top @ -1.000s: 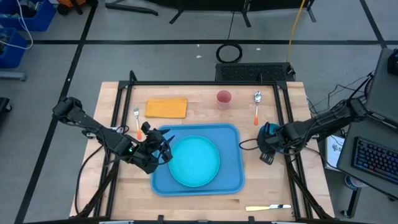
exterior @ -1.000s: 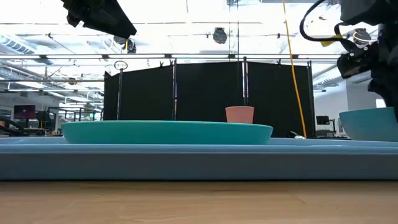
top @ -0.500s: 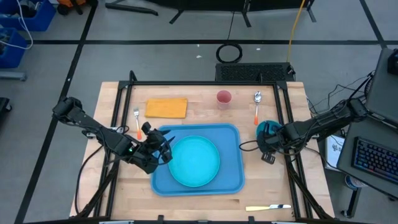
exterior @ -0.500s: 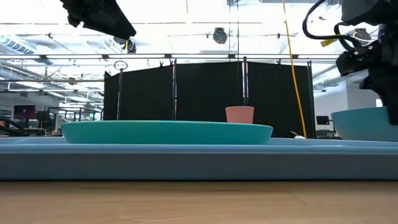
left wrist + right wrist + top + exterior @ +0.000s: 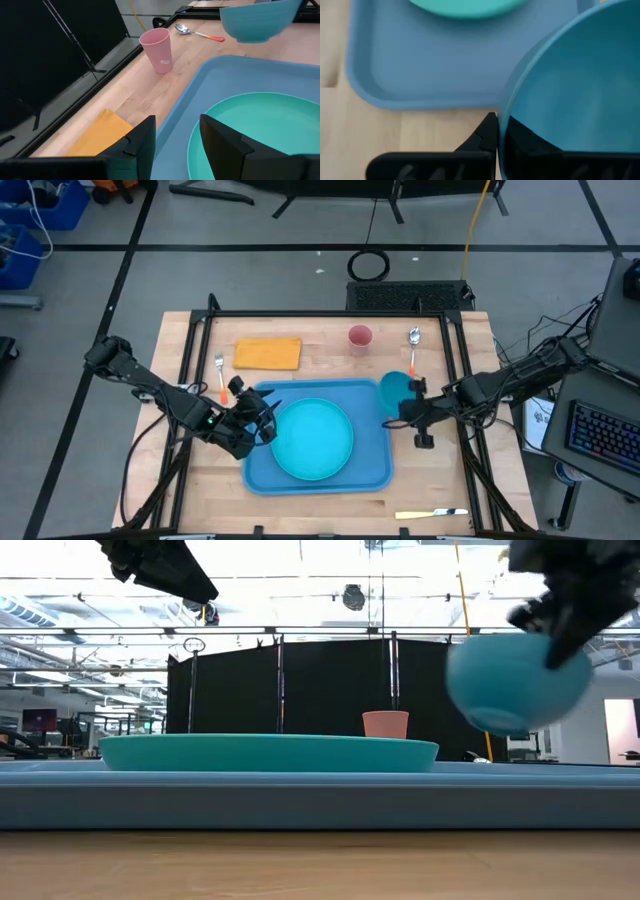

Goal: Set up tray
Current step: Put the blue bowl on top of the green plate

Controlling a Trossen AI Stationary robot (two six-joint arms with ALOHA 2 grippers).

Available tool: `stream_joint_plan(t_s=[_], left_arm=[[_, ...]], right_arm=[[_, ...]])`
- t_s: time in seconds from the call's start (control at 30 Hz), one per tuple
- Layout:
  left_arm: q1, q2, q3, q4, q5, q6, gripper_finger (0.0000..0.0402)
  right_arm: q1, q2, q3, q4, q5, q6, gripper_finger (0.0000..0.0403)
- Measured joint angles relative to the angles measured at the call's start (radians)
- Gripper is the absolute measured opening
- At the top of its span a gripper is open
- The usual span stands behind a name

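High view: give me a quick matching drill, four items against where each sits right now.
Items:
1. plate
2. bowl
3. cup
4. knife

Places:
A. near the table's front edge
B. held in the right gripper, off the table
C. on the tray
D. on bare wood behind the tray, between napkin and spoon

Pairs: 1-C, 2-B, 3-D, 4-A

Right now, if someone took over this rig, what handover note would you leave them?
Right end effector: shut on the bowl rim, bowl in the air at the tray's right edge.
Left end effector: part open, empty, over the tray's left edge.
Done: plate sits on the tray.
Left: bowl to set down; cup, napkin, fork, spoon and knife lie on the table off the tray.
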Motion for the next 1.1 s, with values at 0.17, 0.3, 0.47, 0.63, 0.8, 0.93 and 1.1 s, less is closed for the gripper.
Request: stream_joint_plan(t_s=[0.17,0.3,0.47,0.63,0.8,0.93,1.1], left_arm=[[0.0,0.0,0.0,0.0,0.017,0.017,0.0159],[0.0,0.0,0.0,0.0,0.019,0.022,0.0159],[-0.007,0.0,0.0,-0.005,0.019,0.03,0.0159],[-0.024,0.0,0.0,-0.016,0.03,0.068,0.0159],[-0.043,0.0,0.0,-0.027,0.056,0.107,0.0159],[-0.057,0.0,0.0,-0.026,0.091,0.164,0.0159],[-0.07,0.0,0.0,-0.027,0.099,0.199,0.0159]], right_arm=[[0.001,0.136,0.108,0.065,0.0,-0.179,0.0],[0.001,0.281,0.219,0.066,0.003,-0.298,0.0],[0.001,0.43,0.372,0.067,0.001,-0.438,0.0],[-0.005,0.537,0.498,0.069,-0.044,-0.529,0.0],[-0.026,0.643,0.575,0.061,-0.112,-0.569,0.0],[-0.044,0.721,0.617,0.058,-0.134,-0.61,0.0],[-0.06,0.786,0.667,0.058,-0.152,-0.666,0.0]])
